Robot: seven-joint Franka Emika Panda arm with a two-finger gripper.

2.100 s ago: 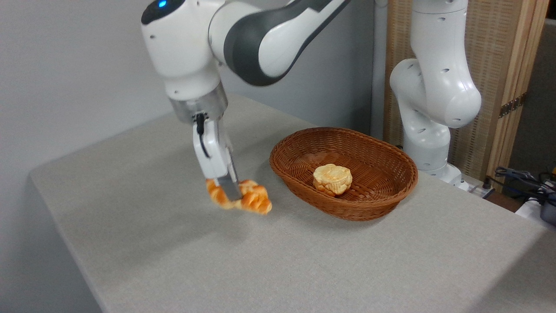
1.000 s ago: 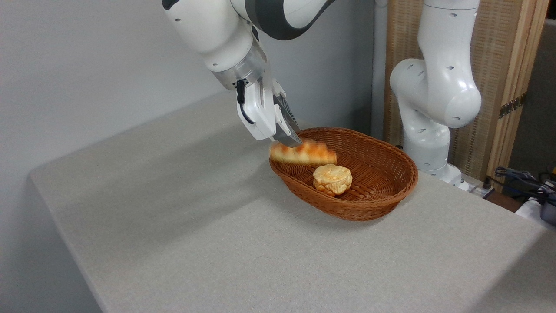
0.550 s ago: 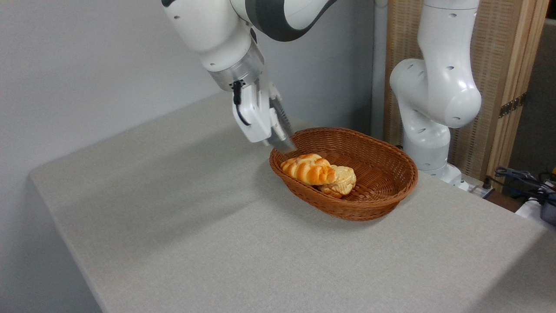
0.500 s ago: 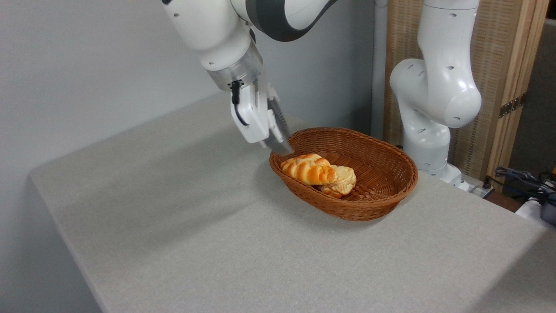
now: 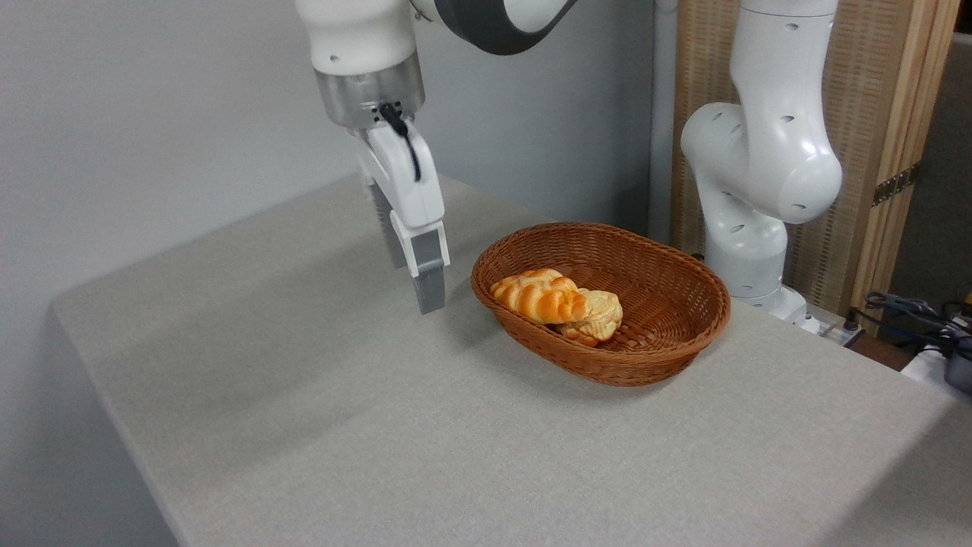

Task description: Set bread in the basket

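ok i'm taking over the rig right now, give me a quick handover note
Tool: empty, hanging over the table left of the basket; its fingers look apart, touching nothing.
Braided loaf: lying inside the basket at its left end, leaning against the small round bun.
Done: the bread is in the basket and released.
Left: nothing to place; just park the arm clear of the basket.

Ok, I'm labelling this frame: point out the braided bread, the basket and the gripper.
bread (image 5: 541,296), fixed camera, middle of the braided top.
basket (image 5: 653,363), fixed camera, front outer wall.
gripper (image 5: 414,285), fixed camera, between the fingertips, left of the basket.
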